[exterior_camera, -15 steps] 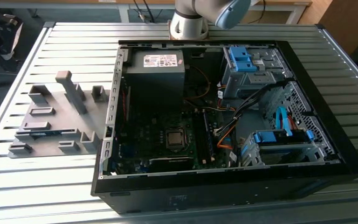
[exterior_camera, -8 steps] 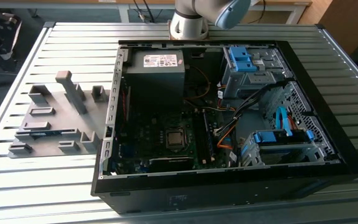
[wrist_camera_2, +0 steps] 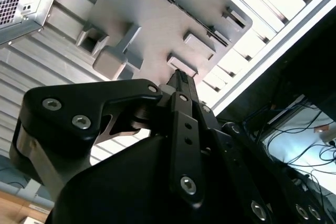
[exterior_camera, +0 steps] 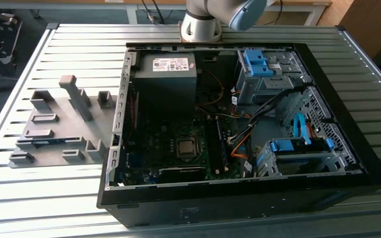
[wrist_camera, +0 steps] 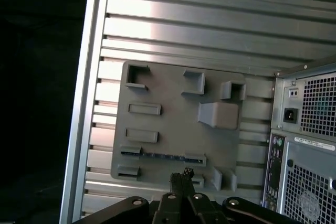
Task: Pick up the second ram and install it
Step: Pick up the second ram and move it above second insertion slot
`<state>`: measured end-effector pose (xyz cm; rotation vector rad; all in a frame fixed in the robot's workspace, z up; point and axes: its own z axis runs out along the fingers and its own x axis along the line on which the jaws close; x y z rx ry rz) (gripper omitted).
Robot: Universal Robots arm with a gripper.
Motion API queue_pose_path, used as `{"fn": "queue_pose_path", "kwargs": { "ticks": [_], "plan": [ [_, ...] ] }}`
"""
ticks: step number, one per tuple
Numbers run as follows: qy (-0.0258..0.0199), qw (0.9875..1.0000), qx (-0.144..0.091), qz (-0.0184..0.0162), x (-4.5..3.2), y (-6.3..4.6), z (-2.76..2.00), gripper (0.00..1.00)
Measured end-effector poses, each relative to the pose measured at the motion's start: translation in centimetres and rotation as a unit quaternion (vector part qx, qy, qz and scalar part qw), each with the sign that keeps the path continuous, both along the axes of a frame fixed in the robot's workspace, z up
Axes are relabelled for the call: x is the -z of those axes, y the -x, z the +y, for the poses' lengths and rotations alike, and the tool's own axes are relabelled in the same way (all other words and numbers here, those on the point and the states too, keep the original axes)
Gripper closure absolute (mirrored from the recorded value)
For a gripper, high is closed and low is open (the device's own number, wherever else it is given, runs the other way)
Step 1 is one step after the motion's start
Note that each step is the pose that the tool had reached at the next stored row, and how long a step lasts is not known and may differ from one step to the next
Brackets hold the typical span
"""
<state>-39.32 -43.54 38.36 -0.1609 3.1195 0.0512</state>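
First wrist view: claw (wrist_camera: pixel 185 173) closed, empty, above grey tray (wrist_camera: pixel 173 98). Ram (wrist_camera: pixel 163 156) lies in tray holders, on exterior view's left of case (exterior_camera: pixel 243 201), untouched. Pickup and install both left.

We are losing the arm (exterior_camera: pixel 212 21) past the exterior view's upper edge. The second ram (wrist_camera: pixel 163 156) is showing us just a thin edge in its grey holder (wrist_camera: pixel 173 95), chips too small to tell.
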Motion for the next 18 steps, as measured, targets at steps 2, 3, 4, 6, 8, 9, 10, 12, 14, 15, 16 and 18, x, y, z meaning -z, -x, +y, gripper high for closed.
{"fn": "queue_pose_path", "kwargs": {
  "ticks": [2,3,4,6,8,9,10,12,14,15,16,18],
  "plan": [
    [0.0008,1.0,-0.006,0.0,0.01,0.02,0.0,0.89],
    [0.0012,1.0,-0.008,0.0,0.01,0.03,0.0,0.89],
    [0.0016,0.9999,-0.011,0.0,0.02,0.03,0.0,0.89],
    [0.0023,0.9999,-0.015,0.0,0.02,0.05,0.0,0.89],
    [0.003,0.9998,-0.02,0.0,0.03,0.06,0.0,0.89],
    [0.0033,0.9998,-0.022,0.0,0.03,0.07,0.0,0.89],
    [0.0034,0.9997,-0.024,0.0,0.04,0.07,0.0,0.89],
    [0.0037,0.9996,-0.028,0.0,0.05,0.08,0.0,0.89],
    [0.0039,0.9994,-0.033,-0.0001,0.05,0.09,0.0,0.89],
    [0.004,0.9993,-0.036,-0.0001,0.06,0.1,0.0,0.89],
    [0.0041,0.9992,-0.039,0.0,0.06,0.11,0.0,0.89],
    [0.0044,0.9989,-0.046,-0.0001,0.06,0.12,0.0,0.89]
  ]
}}
